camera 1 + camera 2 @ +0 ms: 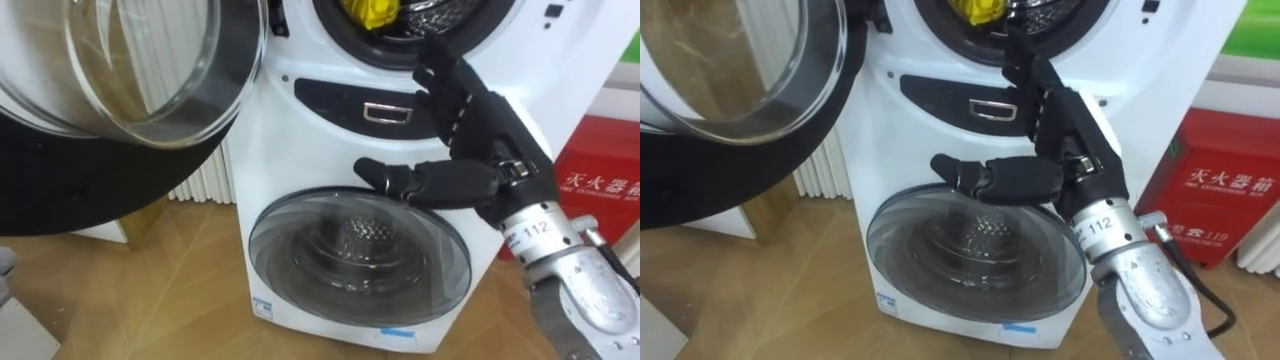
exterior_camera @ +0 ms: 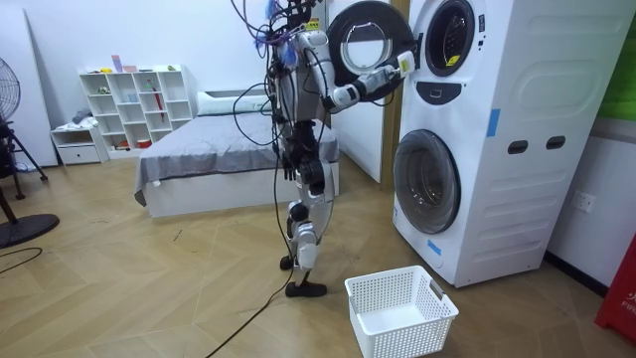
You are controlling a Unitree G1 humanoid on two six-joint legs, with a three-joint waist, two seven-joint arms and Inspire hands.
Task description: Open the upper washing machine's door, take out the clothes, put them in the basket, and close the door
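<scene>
A yellow piece of clothing [image 1: 372,12] lies inside the upper drum of the white stacked washing machine [image 1: 300,130], at the top edge of the eye views. The upper round glass door [image 1: 130,70] is swung open to the left. My right hand [image 1: 480,150] is open in front of the machine's control panel. Its straight fingers [image 1: 440,70] point up to the lower rim of the drum opening, just below and right of the yellow cloth, and its thumb sticks out to the left. It holds nothing. In the room view I stand upright facing the machine, right arm [image 2: 368,85] stretched to the upper opening.
The lower round door [image 1: 360,255] is closed. A white laundry basket [image 2: 399,310] stands on the wooden floor before the machine. A red box [image 1: 600,180] sits right of the machine, a white radiator [image 1: 200,185] left of it. A bed [image 2: 219,149] is behind me.
</scene>
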